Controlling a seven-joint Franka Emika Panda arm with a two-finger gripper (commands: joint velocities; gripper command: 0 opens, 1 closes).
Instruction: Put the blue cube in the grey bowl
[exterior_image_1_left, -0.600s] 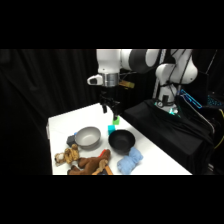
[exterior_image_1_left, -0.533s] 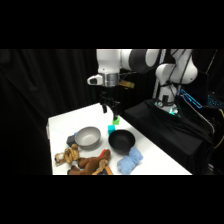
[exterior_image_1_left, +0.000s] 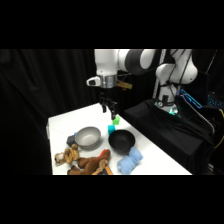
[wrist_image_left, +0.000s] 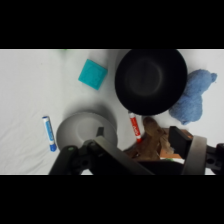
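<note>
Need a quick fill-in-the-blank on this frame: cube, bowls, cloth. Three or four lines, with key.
1. The blue cube lies on the ___, not in a bowl.
2. The bowl nearest the cube is the ___ one.
3. The grey bowl holds ___.
4. The blue cloth lump sits against the ___ bowl.

Missing words: table; black; nothing; black

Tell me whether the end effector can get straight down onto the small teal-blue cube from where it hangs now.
No. The small teal-blue cube lies alone on bare white table, apart from the round black bowl and the small green cube near it, with nothing on top. The end effector hangs off to the side of the cube, so it must move over it first.
</note>
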